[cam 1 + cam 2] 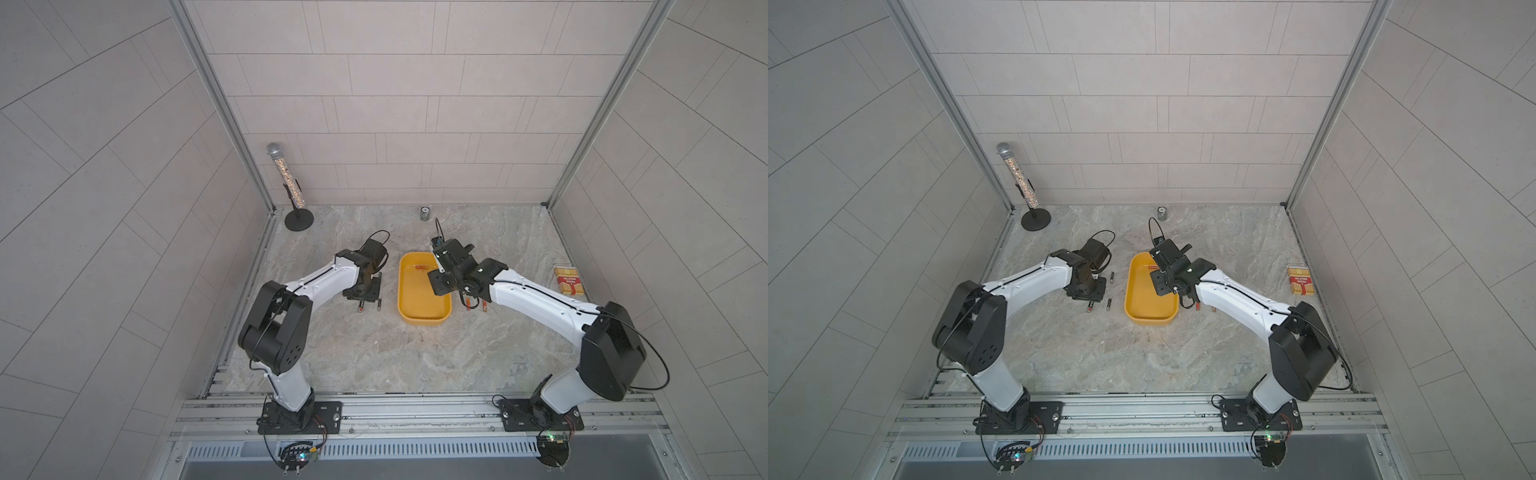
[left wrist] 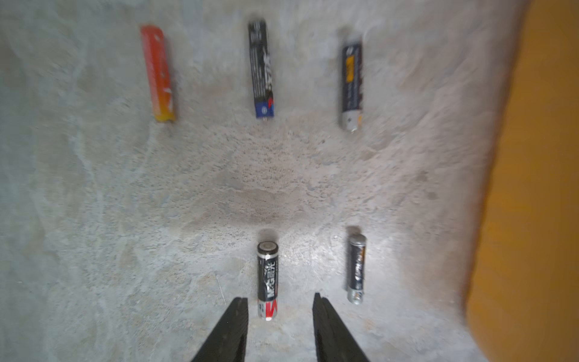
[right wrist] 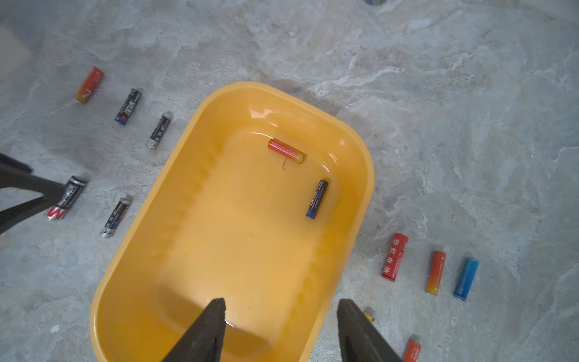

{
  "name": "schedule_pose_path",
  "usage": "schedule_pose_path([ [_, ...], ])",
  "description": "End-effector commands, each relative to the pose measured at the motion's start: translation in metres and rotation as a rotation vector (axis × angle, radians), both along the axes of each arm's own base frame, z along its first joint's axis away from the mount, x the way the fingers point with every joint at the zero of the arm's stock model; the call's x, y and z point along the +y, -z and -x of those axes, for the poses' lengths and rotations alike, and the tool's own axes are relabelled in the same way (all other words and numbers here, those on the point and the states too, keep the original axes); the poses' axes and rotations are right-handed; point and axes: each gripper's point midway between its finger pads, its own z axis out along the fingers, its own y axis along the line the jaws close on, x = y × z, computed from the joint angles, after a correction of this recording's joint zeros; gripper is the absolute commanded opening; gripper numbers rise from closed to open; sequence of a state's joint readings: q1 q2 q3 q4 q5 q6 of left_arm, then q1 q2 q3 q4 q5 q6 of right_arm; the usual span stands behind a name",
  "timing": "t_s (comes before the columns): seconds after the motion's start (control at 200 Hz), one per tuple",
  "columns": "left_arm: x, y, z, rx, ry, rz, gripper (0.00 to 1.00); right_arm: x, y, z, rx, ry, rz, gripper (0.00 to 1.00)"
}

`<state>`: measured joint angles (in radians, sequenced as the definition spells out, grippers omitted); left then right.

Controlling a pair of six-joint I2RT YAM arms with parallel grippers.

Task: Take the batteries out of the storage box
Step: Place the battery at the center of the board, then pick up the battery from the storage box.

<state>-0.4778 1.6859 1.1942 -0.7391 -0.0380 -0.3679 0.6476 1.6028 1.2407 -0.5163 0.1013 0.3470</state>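
12 small cylindrical batteries [image 3: 116, 216] show in the right wrist view. 2 lie inside the shallow yellow plastic storage box [image 3: 194, 250], at its far end: a plain red battery [image 3: 286, 151] and a black battery with a blue end [image 3: 317, 199], apart from each other. 5 lie on the grey marbled table [image 3: 438, 125] left of the box. 5 lie right of it, 2 of them only partly seen.

There is also 1 small silver can [image 1: 424, 214] beyond the box, 1 red-and-yellow striped packet [image 1: 567, 280] well to its right, and 1 glittery microphone on a black stand [image 1: 286, 178] far to its left.

Left of the box lies a black battery with a white M on red [image 2: 268, 282]. Right of the box lies a red battery with white Chinese characters [image 3: 394, 257]. The packet's writing is too small to read.

The left arm is bent at the elbow, wrist pointing down left of the box. The left gripper [image 2: 279, 297] is partly parted around the M battery's end, not closed on it. The right arm reaches to the box's right rim. The right gripper [image 3: 282, 301] is spread wide and empty, 1 finger over the inside, 1 over the table.
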Motion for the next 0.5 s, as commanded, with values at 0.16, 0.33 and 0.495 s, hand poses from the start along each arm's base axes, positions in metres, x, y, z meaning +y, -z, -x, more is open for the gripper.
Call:
schedule_pose_path([
  [0.16, 0.009, -0.109, 0.000, -0.274, 0.063, 0.066, 0.54, -0.013, 0.033, -0.034, 0.192, 0.133, 0.208, 0.57],
  [0.33, 0.032, -0.124, 0.010, -0.347, 0.151, -0.033, 0.63, -0.004, 0.055, -0.048, 0.276, 0.166, 0.273, 0.53],
  [0.495, 0.051, -0.101, 0.017, -0.314, 0.164, -0.113, 0.64, -0.002, 0.069, -0.055, 0.301, 0.215, 0.307, 0.52],
])
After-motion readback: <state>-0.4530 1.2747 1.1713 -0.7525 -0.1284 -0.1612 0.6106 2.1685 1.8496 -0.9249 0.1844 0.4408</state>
